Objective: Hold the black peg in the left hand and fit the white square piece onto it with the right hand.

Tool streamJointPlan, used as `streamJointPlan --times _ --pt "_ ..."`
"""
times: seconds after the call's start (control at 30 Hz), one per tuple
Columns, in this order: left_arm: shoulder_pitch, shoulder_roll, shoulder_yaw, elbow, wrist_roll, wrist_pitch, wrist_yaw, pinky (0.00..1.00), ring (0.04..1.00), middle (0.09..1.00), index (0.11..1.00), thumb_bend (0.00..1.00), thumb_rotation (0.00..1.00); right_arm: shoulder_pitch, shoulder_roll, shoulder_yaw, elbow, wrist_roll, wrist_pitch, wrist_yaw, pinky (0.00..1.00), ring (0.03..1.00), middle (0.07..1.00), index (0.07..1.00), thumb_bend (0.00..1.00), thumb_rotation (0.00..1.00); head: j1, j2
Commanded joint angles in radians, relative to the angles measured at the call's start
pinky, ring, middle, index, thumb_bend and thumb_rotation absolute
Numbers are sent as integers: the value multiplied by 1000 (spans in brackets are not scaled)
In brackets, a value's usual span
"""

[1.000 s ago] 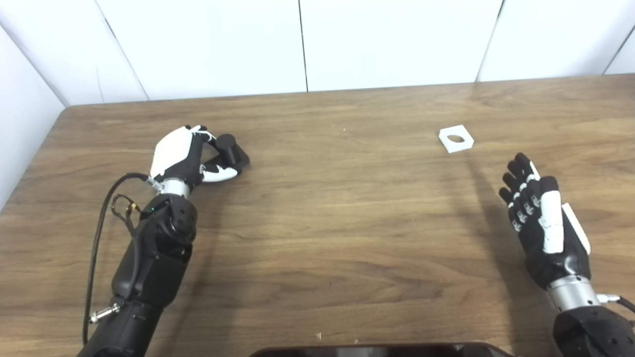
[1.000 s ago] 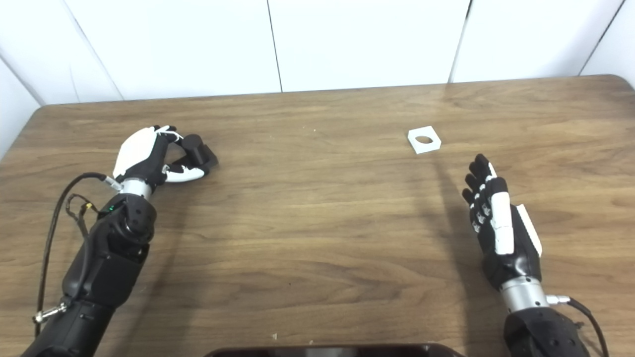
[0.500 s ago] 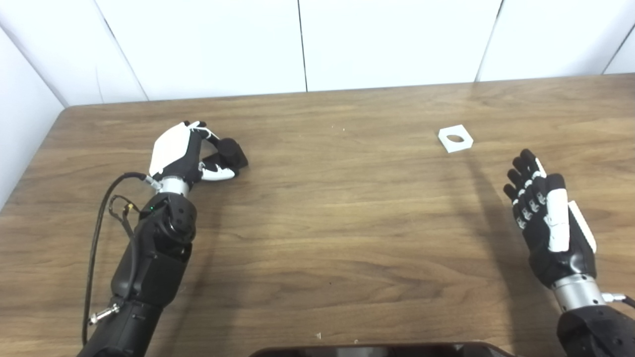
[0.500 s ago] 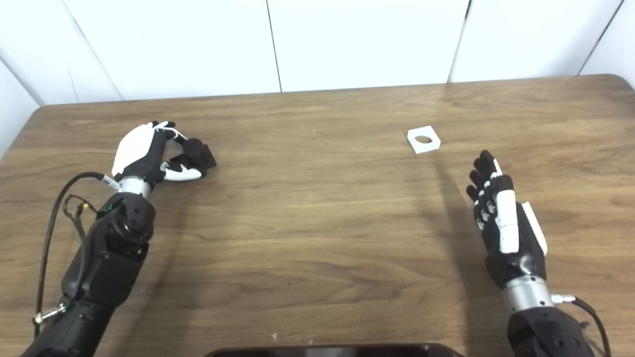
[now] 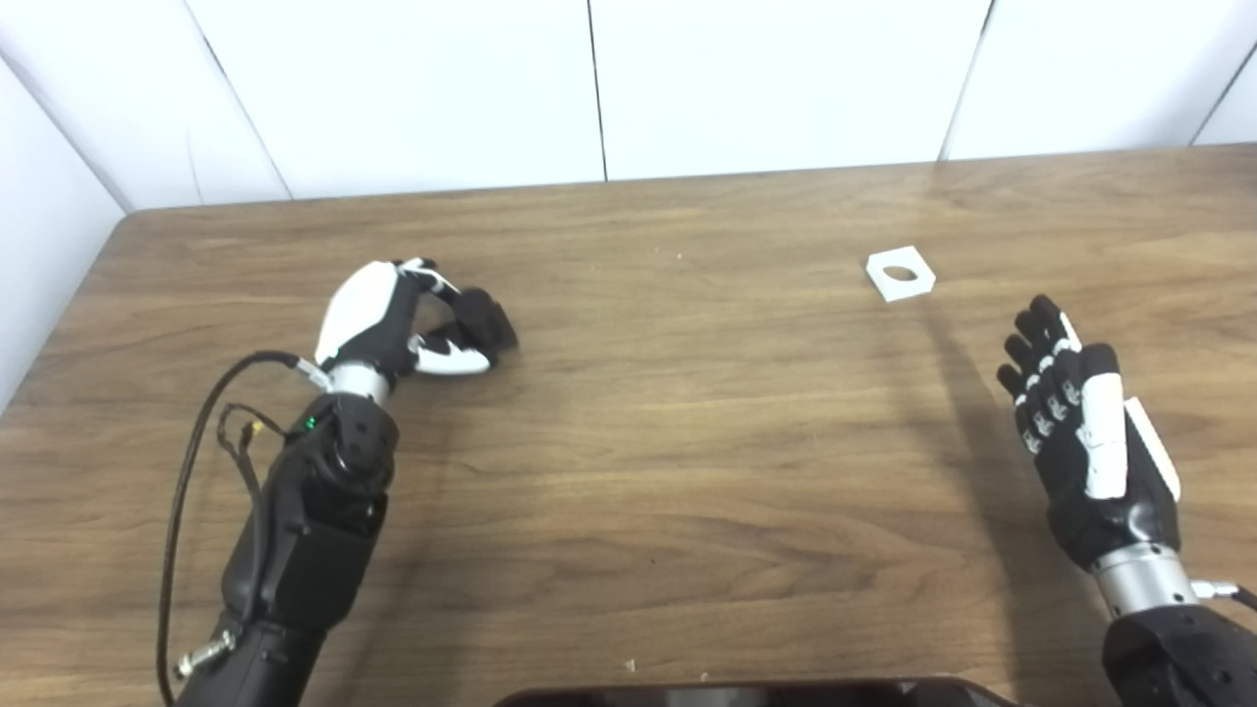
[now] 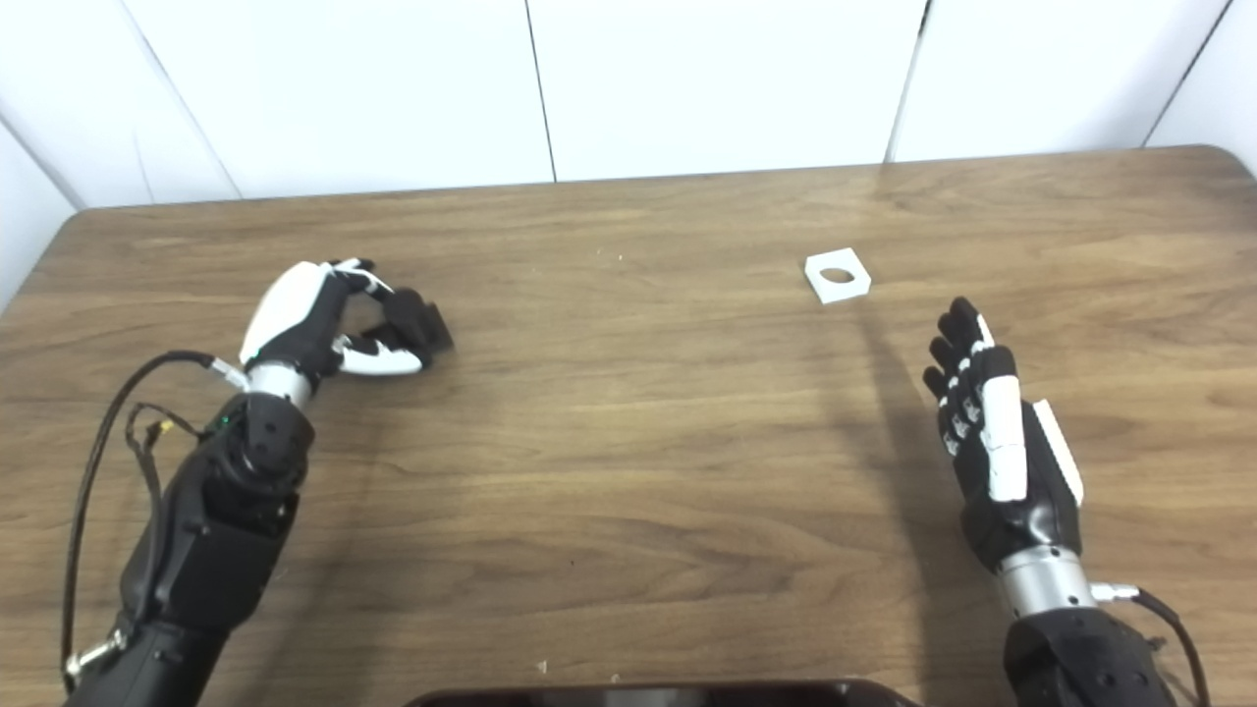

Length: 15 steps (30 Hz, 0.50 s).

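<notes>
My left hand (image 5: 388,319) is shut on the black peg (image 5: 483,320), a dark cylinder on a square base, held between fingers and thumb just above the wooden table at the left. The peg also shows in the right eye view (image 6: 417,321). The white square piece (image 5: 901,274) with a round hole lies flat on the table at the far right. My right hand (image 5: 1080,432) is open and empty, fingers up, a hand's length nearer to me than the white piece and a little to its right.
The wooden table (image 5: 668,422) ends at a white panelled wall behind. Its left edge runs close to my left arm. A dark curved object (image 5: 756,695) shows at the bottom edge. A black cable (image 5: 191,432) loops beside my left forearm.
My left hand has moved right and toward me with the peg, which now tilts over. My right hand has barely moved and stayed open. The white piece has not moved.
</notes>
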Motion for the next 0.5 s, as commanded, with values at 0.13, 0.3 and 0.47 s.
streamJointPlan --times 0.13,0.3,0.47 --pt "28 10 -34 -123 33 2 -25 1000 1000 932 492 504 82 -23 5 3 -27 2 -25 -3 1000 1000 1000 1000 588 1000 -1 0" --pt "59 6 -71 -185 64 -6 -45 1000 1000 945 493 504 84 -29 6 0 -35 0 -13 -11 1000 1000 1000 1000 576 1000 -3 2" --pt "97 -3 -107 -232 84 -11 -64 1000 1000 946 493 504 85 -34 4 5 -37 -10 -18 -15 1000 1000 1000 1000 577 1000 -11 4"
